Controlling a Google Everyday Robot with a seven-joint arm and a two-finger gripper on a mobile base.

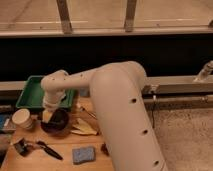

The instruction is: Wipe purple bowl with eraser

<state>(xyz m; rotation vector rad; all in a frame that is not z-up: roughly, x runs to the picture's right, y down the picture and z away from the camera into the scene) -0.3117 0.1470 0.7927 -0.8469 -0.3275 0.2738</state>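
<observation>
Purple bowl point(57, 126) directly under jaws; jaws over its left rim.

Hand point(50, 113) over bowl point(61, 126), tray point(27, 95) behind, sponge point(83, 155) in front

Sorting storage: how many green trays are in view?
1: the green tray at the table's back-left corner, behind the purple bowl where the gripper hangs. The arm may hide more.
</observation>
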